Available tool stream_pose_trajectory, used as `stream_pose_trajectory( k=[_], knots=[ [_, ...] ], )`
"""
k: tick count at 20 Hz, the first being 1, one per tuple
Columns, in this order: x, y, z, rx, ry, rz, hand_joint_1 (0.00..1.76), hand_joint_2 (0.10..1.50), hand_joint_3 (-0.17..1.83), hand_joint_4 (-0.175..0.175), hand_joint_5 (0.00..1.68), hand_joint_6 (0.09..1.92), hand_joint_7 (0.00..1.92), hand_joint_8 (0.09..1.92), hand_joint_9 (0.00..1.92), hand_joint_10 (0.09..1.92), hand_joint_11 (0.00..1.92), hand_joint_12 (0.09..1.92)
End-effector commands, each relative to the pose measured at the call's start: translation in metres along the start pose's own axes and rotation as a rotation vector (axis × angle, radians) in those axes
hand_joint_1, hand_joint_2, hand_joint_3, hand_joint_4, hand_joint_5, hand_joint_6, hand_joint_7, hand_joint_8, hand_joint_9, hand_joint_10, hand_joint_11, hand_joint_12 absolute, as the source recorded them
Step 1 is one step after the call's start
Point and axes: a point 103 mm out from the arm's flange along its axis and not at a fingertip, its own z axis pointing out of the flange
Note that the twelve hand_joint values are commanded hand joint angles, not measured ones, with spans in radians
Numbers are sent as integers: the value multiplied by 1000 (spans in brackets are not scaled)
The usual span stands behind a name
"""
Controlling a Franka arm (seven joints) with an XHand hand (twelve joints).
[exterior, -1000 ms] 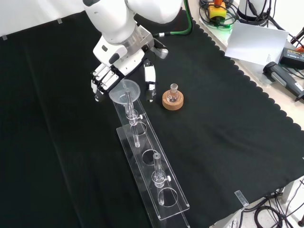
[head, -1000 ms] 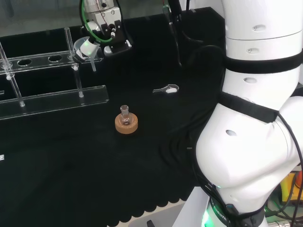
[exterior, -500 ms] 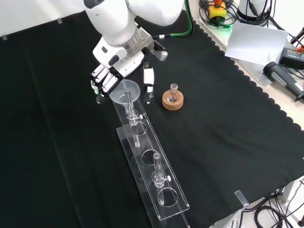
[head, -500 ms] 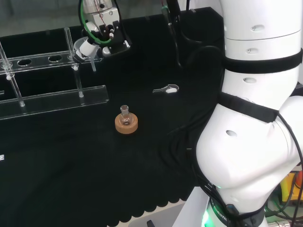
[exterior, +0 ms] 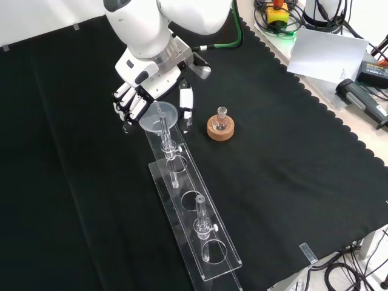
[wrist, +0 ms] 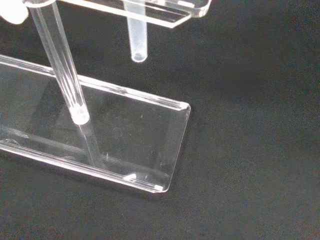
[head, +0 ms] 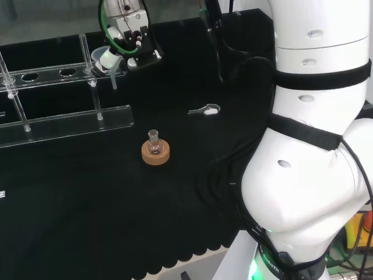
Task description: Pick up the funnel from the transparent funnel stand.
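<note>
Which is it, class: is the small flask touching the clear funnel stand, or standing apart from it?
Apart. The front view shows bare black cloth between the small flask on its cork ring and the funnel stand; the head view shows the same gap.

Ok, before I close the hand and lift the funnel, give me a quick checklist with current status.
1. Funnel seated in the end hole of the funnel stand: ok.
2. Hand straddles the funnel bowl, fingers one side, thumb the other: ok.
3. Fingers closed on the bowl: not ok, not yet curled round it.
4. Funnel stem hangs straight, free of the base plate: ok.
5. Small flask on cork ring stands apart from the hand: ok.
</note>
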Motion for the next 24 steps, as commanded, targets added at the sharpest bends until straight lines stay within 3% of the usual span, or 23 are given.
stream_pose_trajectory(
  k=[1,10,16,24],
  knots=[
    [0,1,1,-28,35,8,531,779,80,-22,479,87,652,496,288,732,0,1027],
    [0,1,-1,-104,60,15,648,804,175,8,663,87,858,466,485,611,0,1137],
    [4,-2,-3,-174,69,12,726,763,346,32,765,98,954,452,616,506,0,1250],
    [7,-9,-9,-228,39,-11,783,701,498,69,864,221,1031,457,714,443,0,1342]
  ],
)
